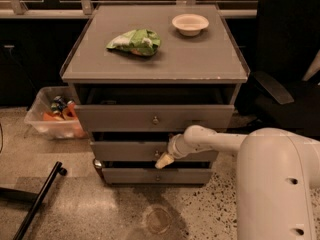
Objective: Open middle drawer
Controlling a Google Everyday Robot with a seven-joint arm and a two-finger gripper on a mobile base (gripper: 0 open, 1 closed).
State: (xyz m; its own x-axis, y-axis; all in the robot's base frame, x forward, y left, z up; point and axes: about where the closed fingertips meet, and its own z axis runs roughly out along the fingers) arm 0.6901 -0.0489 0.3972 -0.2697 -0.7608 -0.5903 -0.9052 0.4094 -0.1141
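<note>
The grey cabinet [155, 59] has three drawers. The middle drawer [125, 150] is a flat grey front between the top drawer [115, 118], which stands a little pulled out, and the bottom drawer [130, 176]. My gripper [164, 159] comes in from the right on the white arm [215, 140]. Its tan tip is at the centre of the middle drawer's front, right at the small knob [157, 154]. The middle drawer's front sits slightly forward of the cabinet, with a dark gap above it.
A green snack bag [135, 41] and a white bowl [190, 23] lie on the cabinet top. A clear plastic bin [52, 116] with items stands on the floor at left. A black chair [285, 69] is at right. A black pole [37, 201] lies on the floor at lower left.
</note>
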